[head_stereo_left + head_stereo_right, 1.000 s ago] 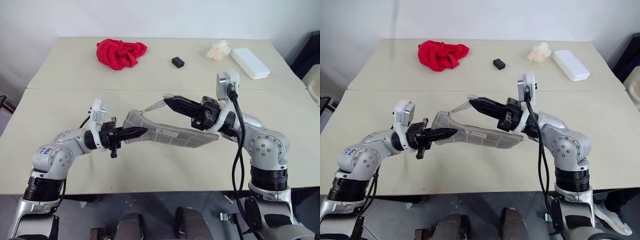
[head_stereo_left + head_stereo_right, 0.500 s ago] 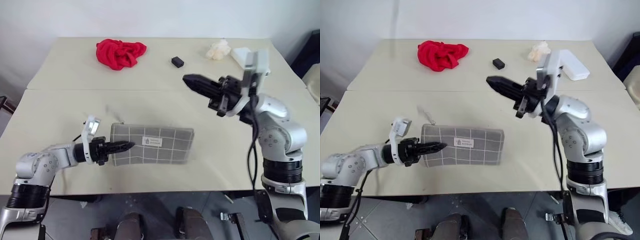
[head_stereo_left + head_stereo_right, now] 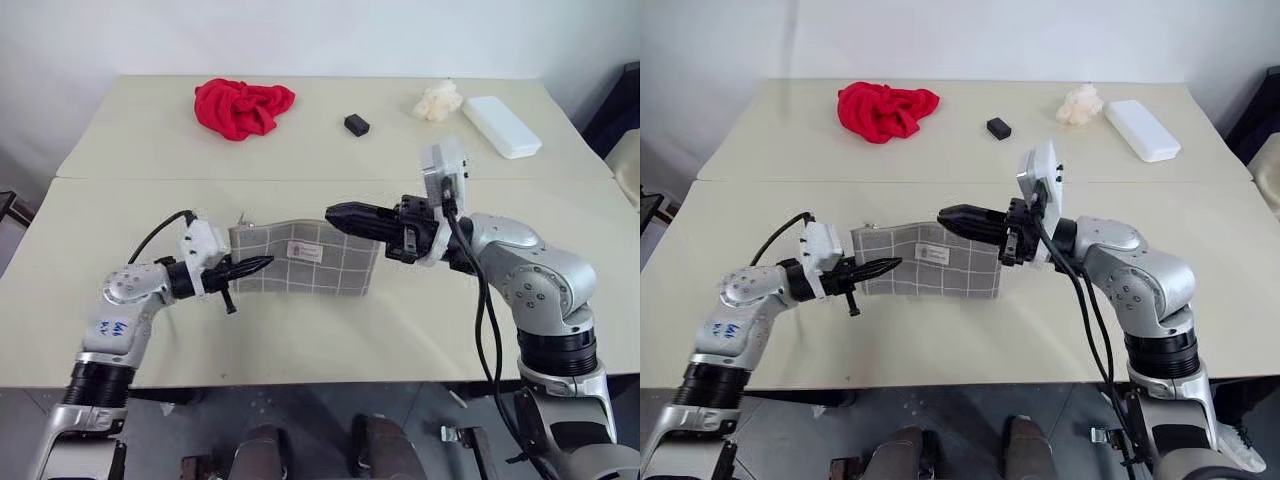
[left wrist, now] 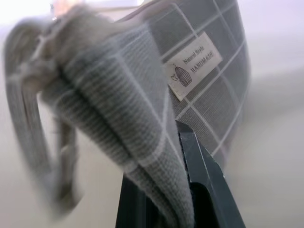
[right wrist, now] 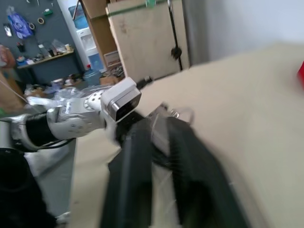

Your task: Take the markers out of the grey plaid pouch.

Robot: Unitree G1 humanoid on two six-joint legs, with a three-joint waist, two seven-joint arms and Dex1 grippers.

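The grey plaid pouch [image 3: 310, 262] is held up near the front table's middle, its white label facing me. My left gripper [image 3: 262, 264] is shut on the pouch's lower left corner, and the fabric bunches over its fingers [image 4: 202, 171] in the left wrist view. My right gripper [image 3: 335, 212] points left along the pouch's top edge at its right half, its jaws a small way apart, open. Whether it touches the fabric I cannot tell. The markers are hidden.
On the far table lie a red cloth [image 3: 243, 106], a small black block [image 3: 355, 124], a crumpled white lump [image 3: 438, 100] and a white oblong case [image 3: 500, 125]. A seam between the two tables runs just behind the pouch.
Half a second ago the pouch lay flat with the right gripper shut, off to the right. The left gripper has since moved the pouch, and the right gripper has come back to its top edge.
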